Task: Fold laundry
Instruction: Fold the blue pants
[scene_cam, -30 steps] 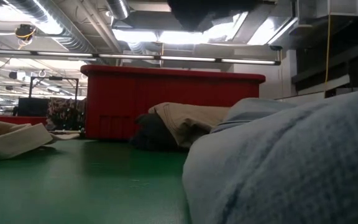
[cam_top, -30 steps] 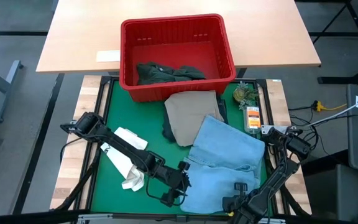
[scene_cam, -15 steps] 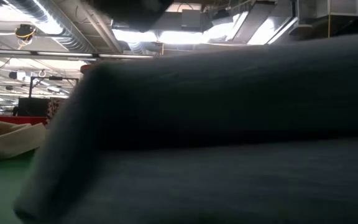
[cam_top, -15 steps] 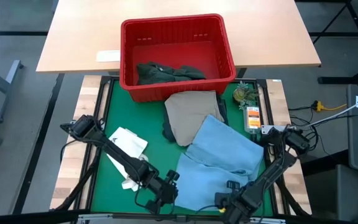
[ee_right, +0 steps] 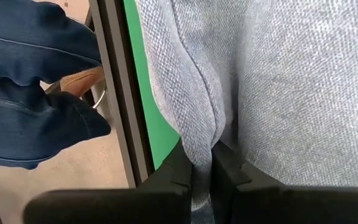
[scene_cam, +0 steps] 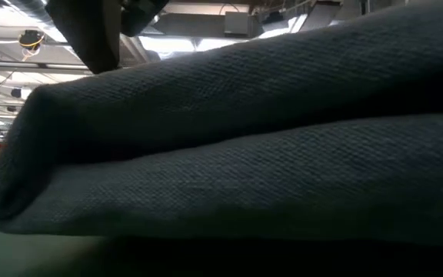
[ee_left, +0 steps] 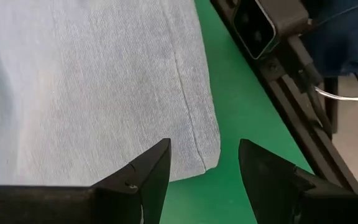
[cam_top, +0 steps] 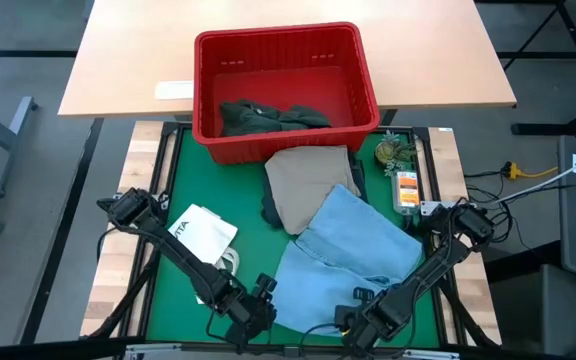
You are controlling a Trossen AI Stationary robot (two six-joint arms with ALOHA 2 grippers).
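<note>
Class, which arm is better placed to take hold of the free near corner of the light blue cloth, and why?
Left. The left gripper is open with the corner of the light blue cloth just ahead of it. The right gripper is shut on a fold of that cloth.

Even, bright overhead light falls on the green worktop (cam_top: 238, 215), with soft shadows and no glare. At table level the light blue piece (scene_cam: 268, 154) looms dim against glowing ceiling lights (scene_cam: 198, 45).

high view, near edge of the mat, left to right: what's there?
white bag → left gripper → light blue piece → right gripper
</note>
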